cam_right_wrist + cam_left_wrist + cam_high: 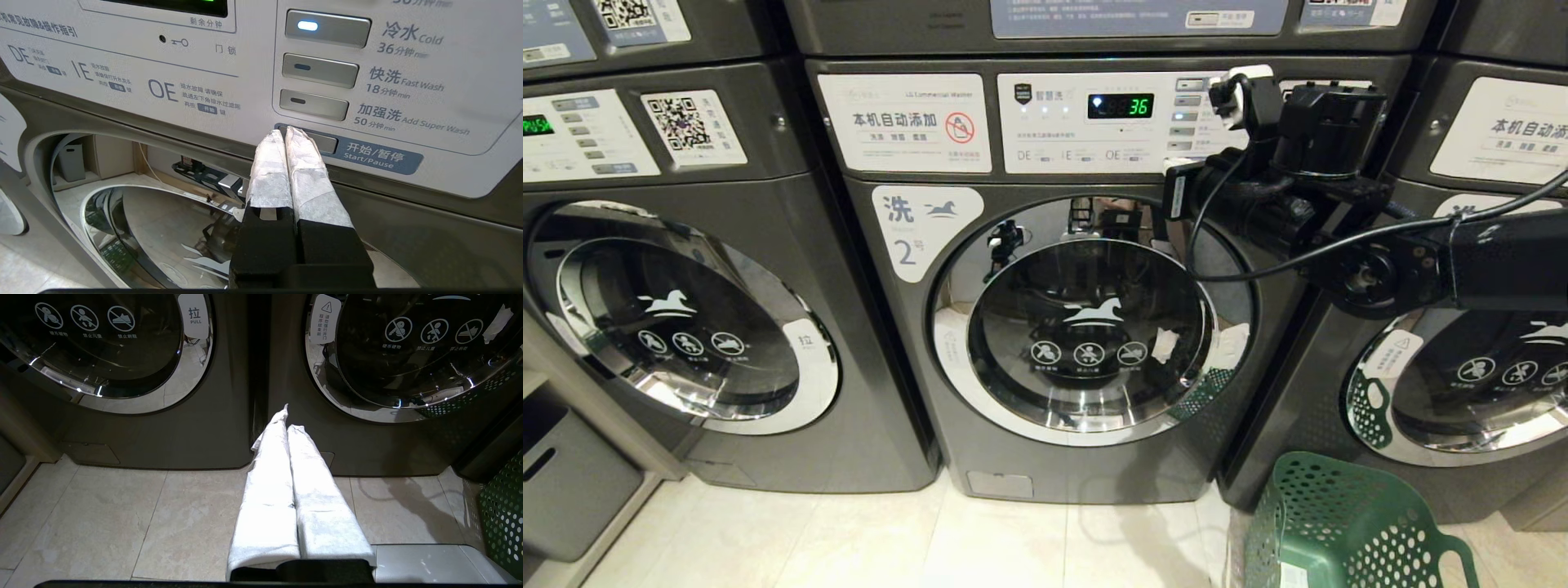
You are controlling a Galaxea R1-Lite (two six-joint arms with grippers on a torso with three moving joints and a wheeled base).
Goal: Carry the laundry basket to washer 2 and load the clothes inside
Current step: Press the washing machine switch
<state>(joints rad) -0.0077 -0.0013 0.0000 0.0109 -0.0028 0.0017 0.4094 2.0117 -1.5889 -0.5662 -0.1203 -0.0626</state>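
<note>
Washer 2 (915, 237) stands in the middle with its round door (1086, 327) closed and its display (1121, 105) reading 36. My right arm (1298, 204) reaches up to its control panel. My right gripper (286, 132) is shut with nothing in it, its taped tips at the left end of the Start/Pause button (322, 143). The green laundry basket (1347, 523) sits on the floor at the lower right. No clothes show in it, and none show through the door. My left gripper (288, 416) hangs low and shut, empty, pointing at the seam between two washers.
Another washer (686, 327) stands to the left and one (1462, 384) to the right, both with doors closed. A grey cabinet (564, 482) is at the far left. Pale tiled floor (890, 539) lies in front of the machines.
</note>
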